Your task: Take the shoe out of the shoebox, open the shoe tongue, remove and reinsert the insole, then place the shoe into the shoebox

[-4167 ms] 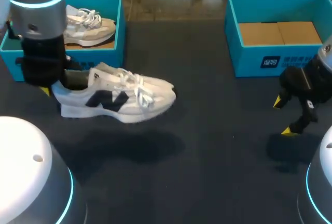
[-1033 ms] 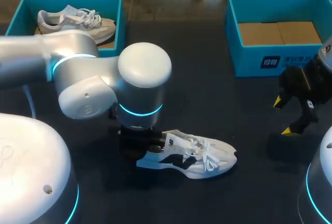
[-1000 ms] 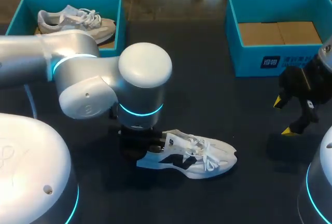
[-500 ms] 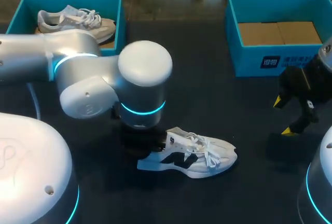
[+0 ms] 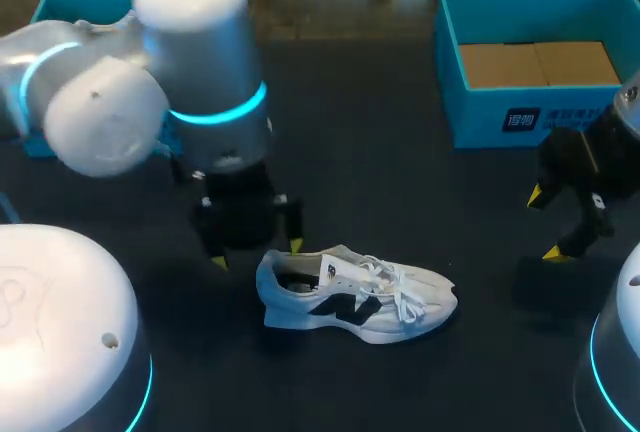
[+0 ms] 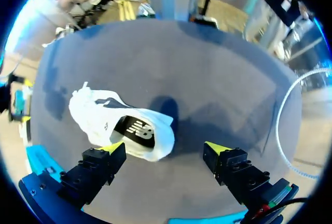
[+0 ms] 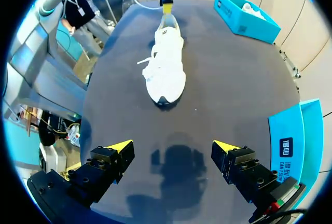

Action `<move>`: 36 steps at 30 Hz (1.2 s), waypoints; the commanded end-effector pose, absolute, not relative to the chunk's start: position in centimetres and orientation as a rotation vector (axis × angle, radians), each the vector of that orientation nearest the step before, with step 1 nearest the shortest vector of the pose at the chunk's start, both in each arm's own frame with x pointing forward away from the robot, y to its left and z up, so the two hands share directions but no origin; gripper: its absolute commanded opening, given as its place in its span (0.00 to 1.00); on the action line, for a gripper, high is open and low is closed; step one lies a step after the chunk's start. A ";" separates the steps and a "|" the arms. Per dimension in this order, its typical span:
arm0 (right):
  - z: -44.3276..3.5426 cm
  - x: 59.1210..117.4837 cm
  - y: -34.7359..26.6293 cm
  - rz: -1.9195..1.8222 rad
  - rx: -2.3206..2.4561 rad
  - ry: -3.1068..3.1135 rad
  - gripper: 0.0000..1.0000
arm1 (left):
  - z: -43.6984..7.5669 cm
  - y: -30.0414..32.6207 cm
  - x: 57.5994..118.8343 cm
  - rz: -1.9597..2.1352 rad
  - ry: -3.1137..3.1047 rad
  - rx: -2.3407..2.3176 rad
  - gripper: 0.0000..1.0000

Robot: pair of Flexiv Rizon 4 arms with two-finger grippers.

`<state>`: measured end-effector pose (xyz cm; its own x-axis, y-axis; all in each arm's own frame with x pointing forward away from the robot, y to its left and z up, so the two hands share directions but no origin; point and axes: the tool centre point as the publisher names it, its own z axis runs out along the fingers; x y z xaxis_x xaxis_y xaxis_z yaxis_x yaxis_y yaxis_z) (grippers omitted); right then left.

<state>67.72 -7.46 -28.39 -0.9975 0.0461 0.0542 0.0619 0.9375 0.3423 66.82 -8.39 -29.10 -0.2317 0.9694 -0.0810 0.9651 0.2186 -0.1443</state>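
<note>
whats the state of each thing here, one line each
shoe, upright on its sole on the table, laced, held by nothing
left pincer, open, empty, by the shoe's heel
right pincer, open, empty
right shoebox, lidless, no shoe inside
left shoebox, lidless, second shoe inside

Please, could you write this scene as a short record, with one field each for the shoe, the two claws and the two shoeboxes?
shoe: white with a dark logo, standing on its sole on the table, outside both boxes, toe toward my right arm
left claw: open, holding nothing, just behind the shoe's heel
right claw: open, holding nothing, apart from the shoe
right shoebox: blue, only brown cardboard inside
left shoebox: blue, holds a second shoe
</note>
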 end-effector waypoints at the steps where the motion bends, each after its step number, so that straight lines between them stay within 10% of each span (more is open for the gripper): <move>1: -28.5 67.7 -7.4 -0.537 -0.084 -3.049 1.00 | -27.9 -5.7 67.0 0.492 -2.511 -1.893 1.00; 36: -28.5 67.7 -7.4 -0.537 -0.084 -3.049 1.00 | -31.2 1.7 68.6 1.063 -2.721 -0.609 1.00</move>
